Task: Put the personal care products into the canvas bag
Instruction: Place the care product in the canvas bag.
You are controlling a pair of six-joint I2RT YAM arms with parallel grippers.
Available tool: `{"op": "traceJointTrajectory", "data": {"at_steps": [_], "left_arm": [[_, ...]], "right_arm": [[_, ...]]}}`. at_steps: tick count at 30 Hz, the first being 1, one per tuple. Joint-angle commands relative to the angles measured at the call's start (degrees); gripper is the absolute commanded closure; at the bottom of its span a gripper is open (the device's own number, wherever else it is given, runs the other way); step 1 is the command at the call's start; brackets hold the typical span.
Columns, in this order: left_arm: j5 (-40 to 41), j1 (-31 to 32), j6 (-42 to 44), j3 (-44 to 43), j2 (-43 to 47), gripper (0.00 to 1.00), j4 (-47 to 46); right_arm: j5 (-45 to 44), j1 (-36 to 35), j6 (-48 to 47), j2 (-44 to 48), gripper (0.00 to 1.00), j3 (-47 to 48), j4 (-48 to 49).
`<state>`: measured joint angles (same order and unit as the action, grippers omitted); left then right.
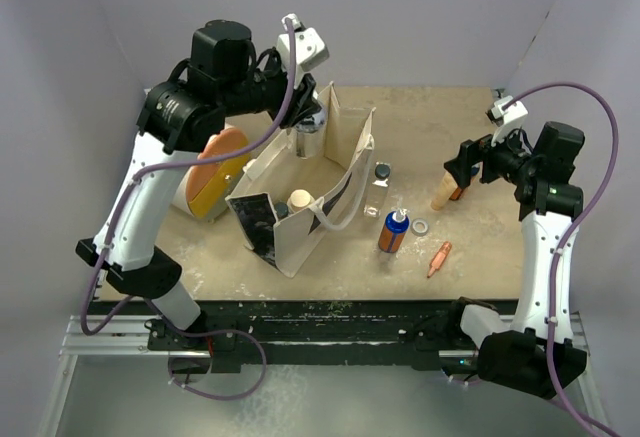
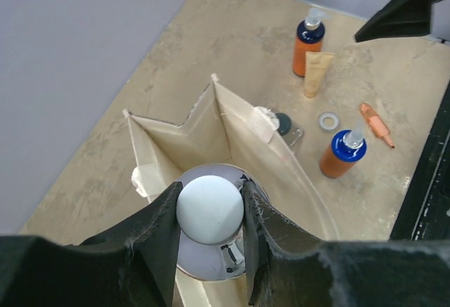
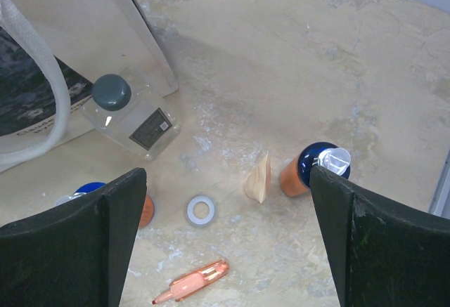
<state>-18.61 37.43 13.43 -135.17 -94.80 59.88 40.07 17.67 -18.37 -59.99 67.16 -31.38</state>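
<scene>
**Bottle held over tote as second arm hovers wide open**

On my screens, the left gripper [image 2: 209,194] is closed partway around the round cap of a white-capped bottle [image 2: 209,216], its two fingers pressed against either side of the cap. The bottle hangs directly above the open mouth of the canvas bag [image 1: 305,235]. The bag stands upright a little left of the table's [image 1: 480,137] middle, with one loop handle drooping over its right wall. Inside it I can make out a white bottle with a tan cap [image 1: 300,199].

The right gripper [image 3: 226,173] has its jaws spread fully apart and grips nothing. It hovers toward the right edge of the table, above a beige tapered tube [image 3: 258,178] and the far orange bottle [image 3: 295,178], which sit just beside each other.

A clear bottle with a dark cap [image 1: 379,189] stands just beside the bag's right wall. Nearer the front edge is the near orange bottle [image 1: 392,235], upright, with a small white ring [image 1: 420,227] lying flat just to its right. A pink pen-shaped item [image 1: 438,258] lies closest to the front edge, apart from the rest.

A big white drum with an orange end [image 1: 215,172] sits near the left edge, just beside the bag and partly under my left arm.
</scene>
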Motion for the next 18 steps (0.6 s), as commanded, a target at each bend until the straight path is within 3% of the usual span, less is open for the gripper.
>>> {"op": "traceJointTrajectory", "data": {"at_steps": [1,12,18], "left_arm": [[0.41,-1.75,-2.22,3.24,3.29,1.0,-14.25],[-5.68,-1.96,-1.19,12.34,0.2,1.0,-21.09],[-9.27,-1.92,0.41,22.35,0.98,1.0,-27.09]], "right_arm": [[2.06,0.26,0.53,0.48,0.0,0.48,0.92],[2.87,0.19,0.66,1.28,0.0,0.12,1.05],[3.3,0.26,0.68,1.28,0.0,0.09,1.03]]}}
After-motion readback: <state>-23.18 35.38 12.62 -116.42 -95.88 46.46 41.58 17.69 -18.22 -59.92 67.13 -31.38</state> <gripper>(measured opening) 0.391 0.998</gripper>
